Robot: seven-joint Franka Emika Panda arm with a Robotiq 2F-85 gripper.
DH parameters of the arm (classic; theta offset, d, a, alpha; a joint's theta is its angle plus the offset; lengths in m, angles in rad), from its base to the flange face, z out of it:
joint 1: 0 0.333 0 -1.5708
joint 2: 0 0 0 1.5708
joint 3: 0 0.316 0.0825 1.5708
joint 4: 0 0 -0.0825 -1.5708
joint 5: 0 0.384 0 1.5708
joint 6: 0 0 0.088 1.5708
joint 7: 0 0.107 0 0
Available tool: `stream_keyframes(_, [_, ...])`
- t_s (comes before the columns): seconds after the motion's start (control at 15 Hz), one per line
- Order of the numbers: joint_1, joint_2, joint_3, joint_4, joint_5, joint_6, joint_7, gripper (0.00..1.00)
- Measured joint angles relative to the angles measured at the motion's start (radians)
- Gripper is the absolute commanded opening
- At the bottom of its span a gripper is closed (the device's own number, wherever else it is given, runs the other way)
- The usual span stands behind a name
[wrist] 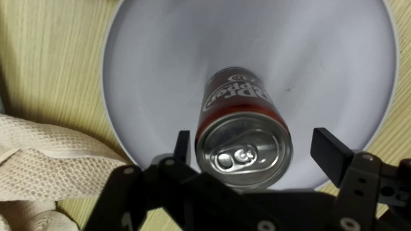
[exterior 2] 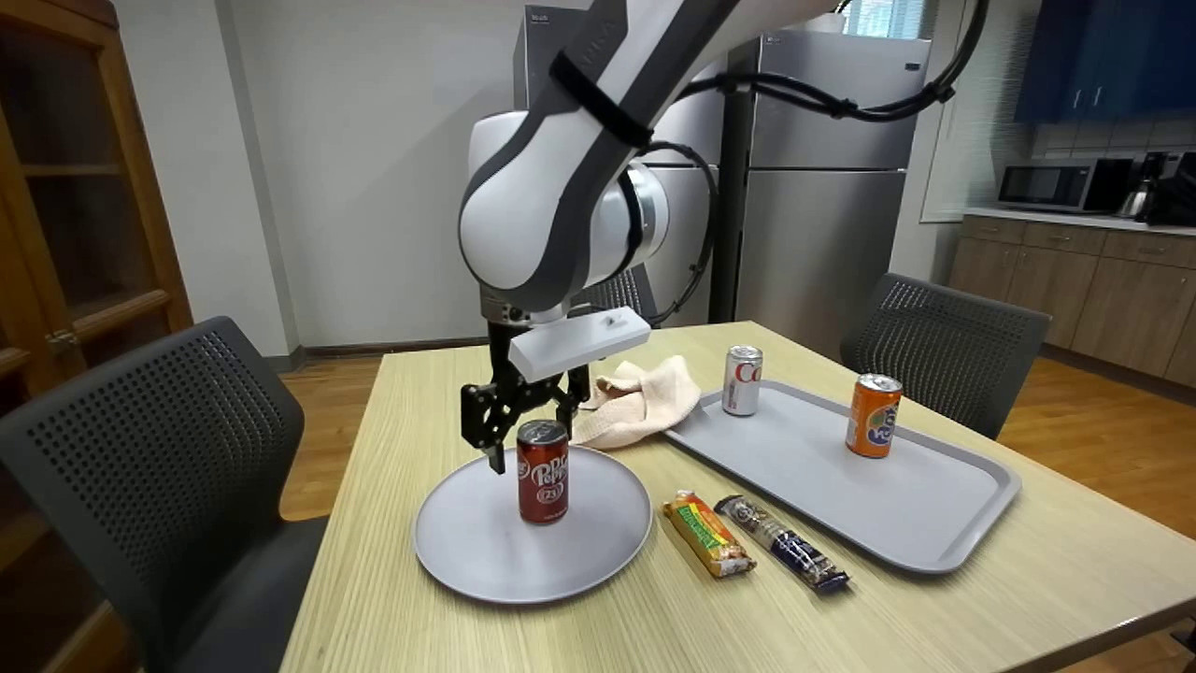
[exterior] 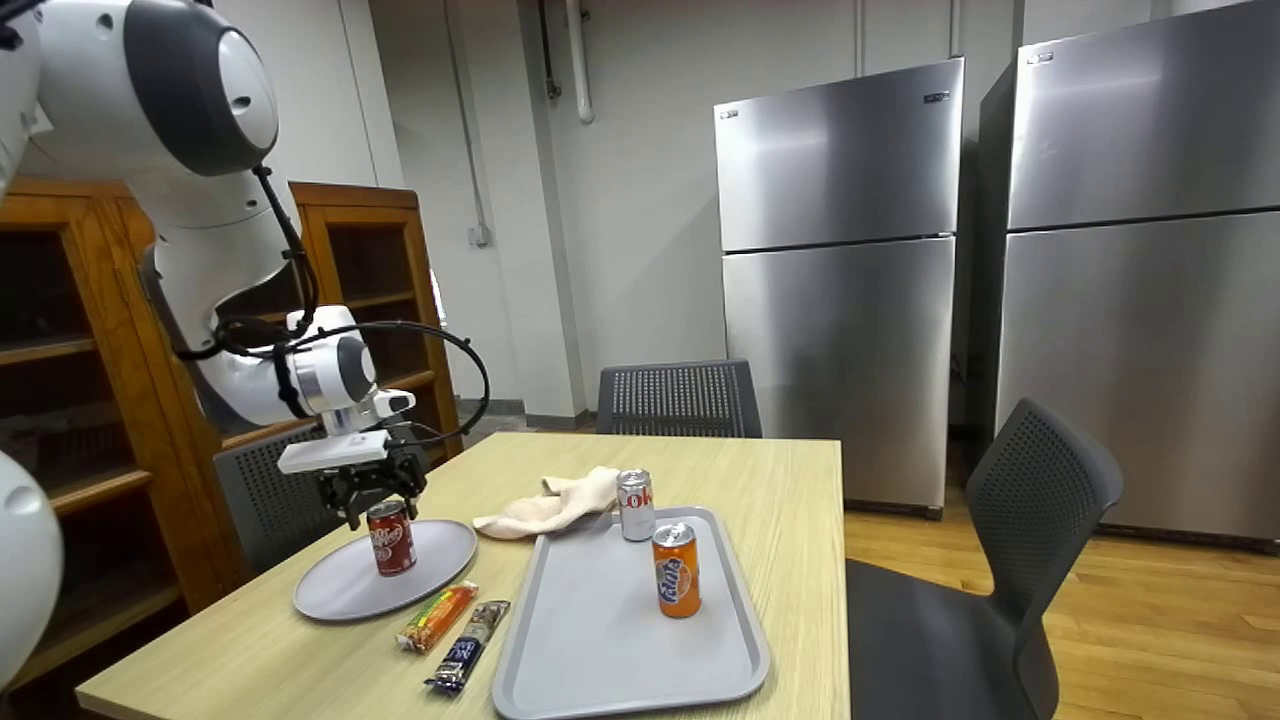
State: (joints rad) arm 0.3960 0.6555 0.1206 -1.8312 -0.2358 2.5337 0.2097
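Spread fingers (wrist: 332, 157), Dr Pepper can (wrist: 243, 128) between

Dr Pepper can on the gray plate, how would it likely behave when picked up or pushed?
The Dr Pepper can stands upright and narrow on the gray plate, so a high push could tip it. Smooth-sided, it may slip in a loose grip. Its lid looks sealed, so it's probably fairly heavy.

Steel refrigerators (exterior: 840, 340): faced in an exterior view from a little above the tabletop (exterior: 790, 480), serving tray (exterior: 600, 655) in foreground.
Round plate (exterior 2: 467, 551): foreground in an exterior view angled down across the table, kitchen counter (exterior 2: 1074, 221) far right.
Dr Pepper can (wrist: 240, 125): wrist view steeply above, very near.
Cream cloth (exterior 2: 645, 407): shared by all three.
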Motion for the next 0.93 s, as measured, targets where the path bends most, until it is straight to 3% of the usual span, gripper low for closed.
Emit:
stream_keyframes(0.2, [0.000,0.003,0.000,0.004,0.000,-0.002,-0.001,0.42])
stream_keyframes(0.27, [0.000,0.003,0.000,0.004,0.000,-0.002,-0.001,0.38])
stream_keyframes(0.93, [-0.002,-0.024,-0.014,-0.003,0.000,0.005,-0.001,0.38])
